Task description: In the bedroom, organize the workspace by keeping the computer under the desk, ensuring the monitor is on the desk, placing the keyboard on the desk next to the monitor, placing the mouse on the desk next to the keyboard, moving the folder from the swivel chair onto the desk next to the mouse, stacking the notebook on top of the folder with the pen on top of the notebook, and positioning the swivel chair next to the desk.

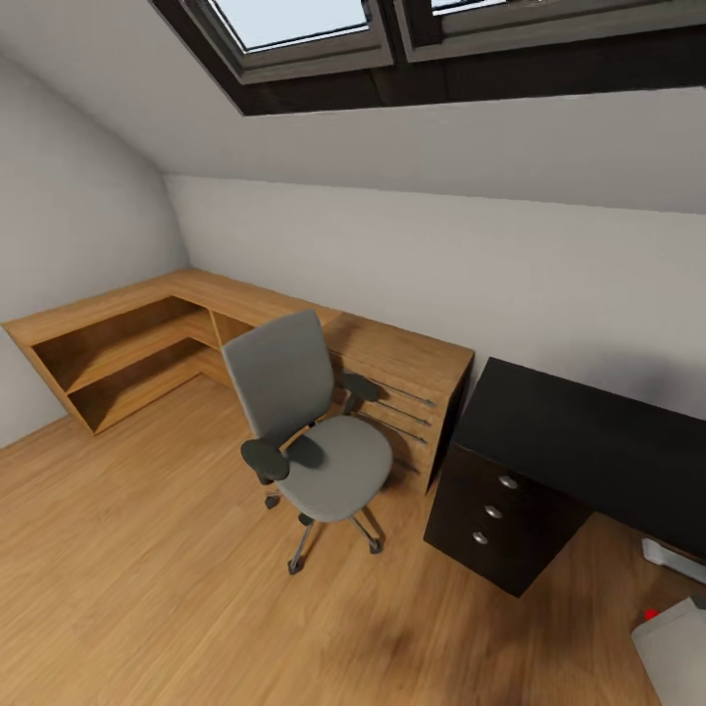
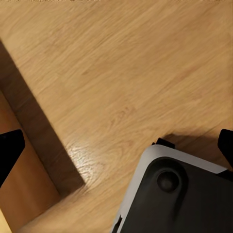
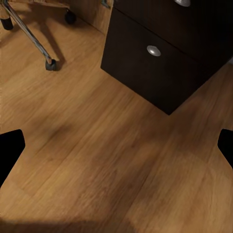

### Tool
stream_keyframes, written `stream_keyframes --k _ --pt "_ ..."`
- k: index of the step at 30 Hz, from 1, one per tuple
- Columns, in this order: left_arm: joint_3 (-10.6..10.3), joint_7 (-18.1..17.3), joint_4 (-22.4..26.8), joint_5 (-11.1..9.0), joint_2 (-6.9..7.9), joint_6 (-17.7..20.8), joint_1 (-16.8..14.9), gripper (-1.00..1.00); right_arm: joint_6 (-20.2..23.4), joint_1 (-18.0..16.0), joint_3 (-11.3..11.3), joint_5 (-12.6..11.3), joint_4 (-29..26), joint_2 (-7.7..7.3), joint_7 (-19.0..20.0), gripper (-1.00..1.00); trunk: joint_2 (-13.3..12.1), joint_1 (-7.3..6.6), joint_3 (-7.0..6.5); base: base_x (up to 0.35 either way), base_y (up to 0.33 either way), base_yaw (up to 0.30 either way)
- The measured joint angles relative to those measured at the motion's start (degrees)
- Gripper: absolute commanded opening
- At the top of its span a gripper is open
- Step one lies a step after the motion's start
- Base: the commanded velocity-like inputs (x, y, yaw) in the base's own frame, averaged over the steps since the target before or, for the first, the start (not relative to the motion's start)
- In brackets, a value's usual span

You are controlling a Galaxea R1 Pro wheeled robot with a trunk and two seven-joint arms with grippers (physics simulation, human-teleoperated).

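The grey swivel chair (image 1: 312,441) stands on the wood floor in front of the light-wood counter, its seat bare; its chrome leg and wheel (image 3: 48,63) also appear in the right wrist view. To its right is the black desk (image 1: 598,431) with its dark drawer unit (image 1: 495,515) (image 3: 155,58). The light grey computer (image 1: 677,649) with a red light sits on the floor at the lower right corner, in front of the desk. My left gripper (image 2: 116,150) and right gripper (image 3: 116,150) both hang open over bare floor. The monitor, mouse, folder, notebook and pen are out of view.
A low L-shaped light-wood shelving counter (image 1: 127,343) runs along the left and back walls, under a sloped ceiling with skylights. A pale grey object (image 1: 672,557) lies on the floor under the desk; I cannot tell what it is. The robot's base (image 2: 174,199) shows below the left gripper.
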State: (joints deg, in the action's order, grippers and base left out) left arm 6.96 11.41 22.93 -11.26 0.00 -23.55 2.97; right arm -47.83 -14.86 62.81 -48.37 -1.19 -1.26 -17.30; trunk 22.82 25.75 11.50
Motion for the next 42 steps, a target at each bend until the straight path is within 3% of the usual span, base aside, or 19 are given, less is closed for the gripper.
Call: stream_keyframes --k 8,10,29,42 --pt "0.0 0.0 0.0 0.0 -0.01 0.0 0.0 1.0 -0.2 0.0 0.1 0.0 0.1 0.06 0.0 1.0 0.0 0.0 -0.69 0.0 0.0 0.042" --pt "-0.1 0.0 0.0 0.0 -0.05 0.0 0.0 1.0 -2.6 0.0 0.1 0.0 0.2 0.05 0.0 1.0 0.0 0.0 -0.87 0.0 0.0 0.086" --pt "-0.1 0.0 0.0 0.0 -0.02 0.0 0.0 1.0 -11.3 0.0 0.3 -0.1 0.6 0.09 -0.5 1.0 0.0 0.0 -2.56 0.0 0.0 0.088" --pt "0.0 0.0 0.0 0.0 0.0 0.0 0.0 1.0 -12.2 0.0 0.3 -0.1 0.6 0.22 -5.7 1.0 0.0 0.0 -3.72 0.0 0.0 0.12"
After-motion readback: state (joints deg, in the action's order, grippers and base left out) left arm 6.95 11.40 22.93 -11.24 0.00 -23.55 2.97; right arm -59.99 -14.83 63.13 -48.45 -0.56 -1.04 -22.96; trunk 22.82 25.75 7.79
